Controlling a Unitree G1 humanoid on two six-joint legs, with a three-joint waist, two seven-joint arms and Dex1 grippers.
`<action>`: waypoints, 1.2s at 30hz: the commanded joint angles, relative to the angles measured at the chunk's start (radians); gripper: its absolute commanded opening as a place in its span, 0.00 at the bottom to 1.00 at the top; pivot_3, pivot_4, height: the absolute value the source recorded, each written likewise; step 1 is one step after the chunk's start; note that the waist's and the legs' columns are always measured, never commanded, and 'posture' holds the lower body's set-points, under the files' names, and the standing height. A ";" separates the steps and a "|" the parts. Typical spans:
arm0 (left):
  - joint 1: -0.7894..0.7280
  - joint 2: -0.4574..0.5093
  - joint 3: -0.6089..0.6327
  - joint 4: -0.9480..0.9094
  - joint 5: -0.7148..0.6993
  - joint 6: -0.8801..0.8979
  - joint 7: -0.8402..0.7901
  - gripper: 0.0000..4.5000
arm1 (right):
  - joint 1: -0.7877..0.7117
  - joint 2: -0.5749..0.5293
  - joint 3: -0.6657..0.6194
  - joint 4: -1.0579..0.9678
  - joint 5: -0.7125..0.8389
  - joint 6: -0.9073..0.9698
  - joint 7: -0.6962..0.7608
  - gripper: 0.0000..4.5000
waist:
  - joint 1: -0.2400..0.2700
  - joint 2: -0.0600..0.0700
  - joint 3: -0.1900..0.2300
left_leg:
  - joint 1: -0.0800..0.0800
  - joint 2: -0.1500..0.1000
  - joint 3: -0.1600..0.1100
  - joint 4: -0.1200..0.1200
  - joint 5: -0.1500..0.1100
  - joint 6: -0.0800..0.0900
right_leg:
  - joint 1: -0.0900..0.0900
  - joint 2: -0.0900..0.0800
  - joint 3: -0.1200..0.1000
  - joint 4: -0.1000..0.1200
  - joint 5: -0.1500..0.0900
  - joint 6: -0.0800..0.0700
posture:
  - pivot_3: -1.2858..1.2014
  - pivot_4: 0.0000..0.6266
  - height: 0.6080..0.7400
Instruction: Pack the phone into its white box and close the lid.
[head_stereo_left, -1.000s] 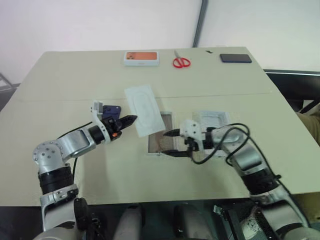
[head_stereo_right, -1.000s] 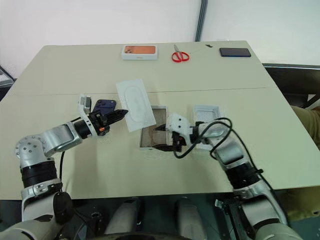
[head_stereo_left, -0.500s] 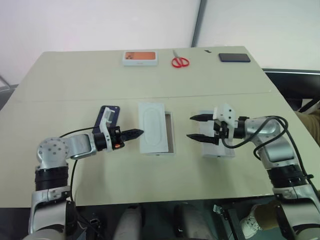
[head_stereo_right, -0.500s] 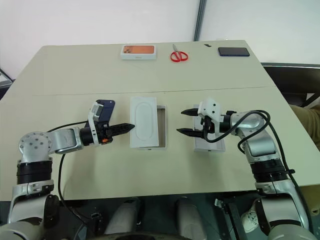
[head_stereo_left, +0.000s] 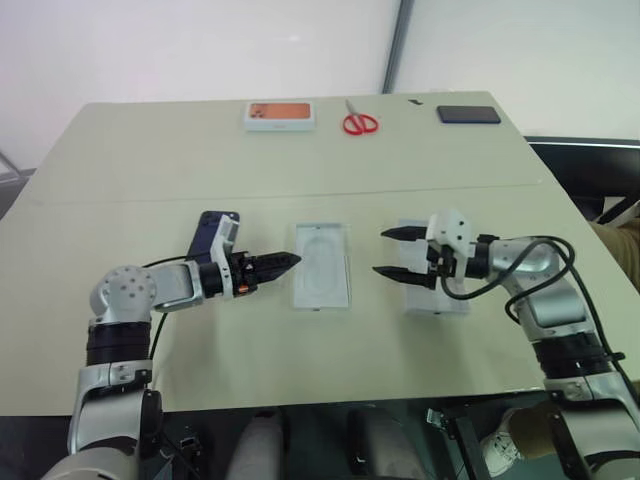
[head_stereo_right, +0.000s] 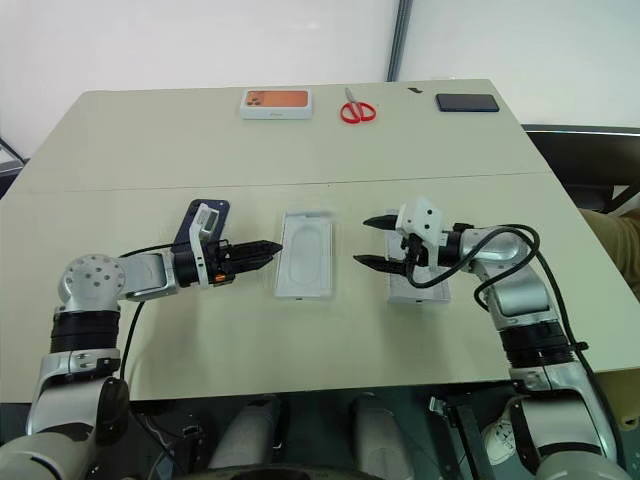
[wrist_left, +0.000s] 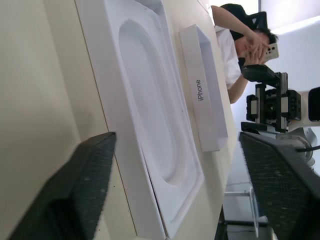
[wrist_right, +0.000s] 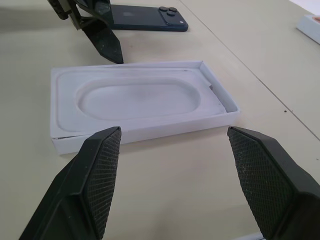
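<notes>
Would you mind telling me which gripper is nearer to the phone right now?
Left. The left gripper sits just beside the phone, pointing away from it toward the white box. The right gripper is beyond that box, over the lid.

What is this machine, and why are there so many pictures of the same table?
It is a robot with two arms, each ending in black jaws. Two pictures come from cameras in its head, looking down at the table; two come from its wrists, looking along the jaws. On the table lie a dark blue phone, a white box with a white card in it, and the lid. At the far edge are an orange-topped box, red scissors and a black slab. Both pairs of jaws are open, holding nothing.
</notes>
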 joint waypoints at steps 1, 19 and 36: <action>-0.004 0.020 0.003 -0.084 0.030 -0.041 -0.042 0.89 | -0.014 0.013 -0.004 -0.028 0.009 -0.014 -0.010 0.79 | 0.000 0.000 0.000 | 0.000 0.000 0.000 0.000 0.000 0.000 | 0.000 0.000 0.000 0.000 0.000 0.000 | 0.52 0.24 1.00; 0.214 0.126 0.003 -0.267 0.368 -0.607 -0.267 0.90 | -0.094 0.224 0.259 0.000 -0.209 -0.045 -0.152 0.01 | 0.003 0.000 0.000 | -0.008 0.000 -0.001 -0.004 0.003 -0.005 | -0.010 -0.001 0.000 0.000 0.001 -0.002 | 0.52 0.24 1.00; 0.281 0.150 -0.012 -0.369 0.366 -0.582 -0.299 0.90 | -0.162 0.243 0.356 0.235 -0.382 -0.245 -0.165 0.01 | -0.002 0.000 0.000 | -0.007 0.001 -0.001 -0.003 0.003 -0.005 | -0.010 0.001 -0.001 0.001 0.001 -0.002 | 0.52 0.24 1.00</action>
